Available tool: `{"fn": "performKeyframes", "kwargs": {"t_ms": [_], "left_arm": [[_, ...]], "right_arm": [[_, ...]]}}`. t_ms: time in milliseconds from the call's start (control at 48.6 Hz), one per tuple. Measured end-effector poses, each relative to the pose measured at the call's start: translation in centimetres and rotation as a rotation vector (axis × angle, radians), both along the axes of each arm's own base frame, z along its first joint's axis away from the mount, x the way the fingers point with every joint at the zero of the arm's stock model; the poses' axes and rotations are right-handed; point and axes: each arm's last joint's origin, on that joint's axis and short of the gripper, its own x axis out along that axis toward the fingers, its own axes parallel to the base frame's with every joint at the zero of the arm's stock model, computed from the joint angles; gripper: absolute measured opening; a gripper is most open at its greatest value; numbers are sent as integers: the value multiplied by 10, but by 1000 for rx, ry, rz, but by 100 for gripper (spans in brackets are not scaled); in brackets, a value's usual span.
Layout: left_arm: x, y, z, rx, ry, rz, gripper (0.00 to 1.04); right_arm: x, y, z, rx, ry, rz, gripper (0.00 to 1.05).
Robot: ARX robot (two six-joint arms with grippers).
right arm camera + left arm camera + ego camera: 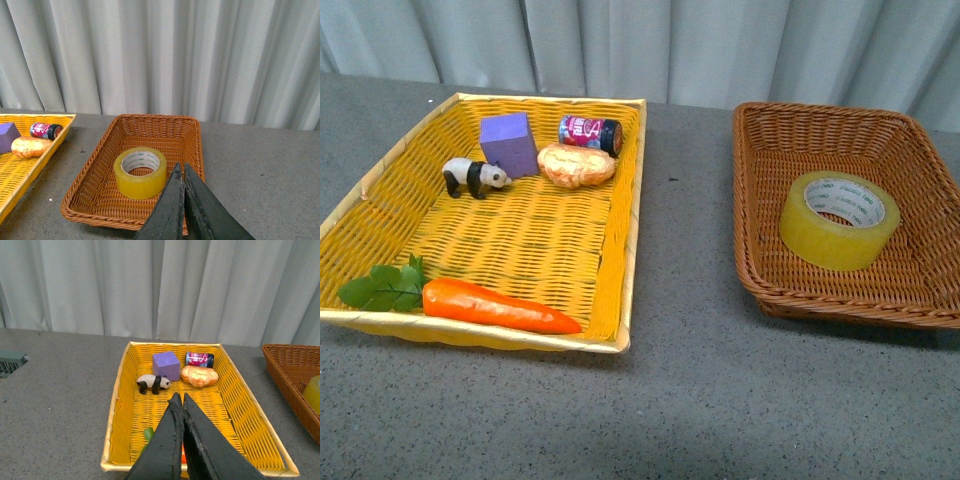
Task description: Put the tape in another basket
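The tape, a yellowish roll with a white printed core, lies flat inside the brown wicker basket on the right of the table. It also shows in the right wrist view, with the basket around it. My right gripper is shut and empty, held up in front of the basket, apart from the tape. My left gripper is shut and empty, held up in front of the yellow basket. Neither arm shows in the front view.
The yellow basket on the left holds a purple block, a toy panda, a bread piece, a small can and a carrot with leaves. Grey curtains hang behind the grey table.
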Motion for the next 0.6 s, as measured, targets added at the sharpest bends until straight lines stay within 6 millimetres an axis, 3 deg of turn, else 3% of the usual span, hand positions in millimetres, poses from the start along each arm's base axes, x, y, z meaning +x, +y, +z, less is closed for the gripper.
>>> {"fn": "performKeyframes", "kwargs": {"t_ms": [82,370,515,556,597], "left_arm": [[0,0,0,0,0,0,14],[0,0,0,0,0,0,65],[0,0,0,0,0,0,97],[0,0,0,1,0,0,99],[0,0,0,0,0,0,97]], "right_arm": [[0,0,0,-1,-1,0,8],[0,0,0,-1,-1,0,58],[0,0,0,-1,-1,0,90],[0,0,0,0,-1,0,98],[0,0,0,0,-1,0,96]]}}
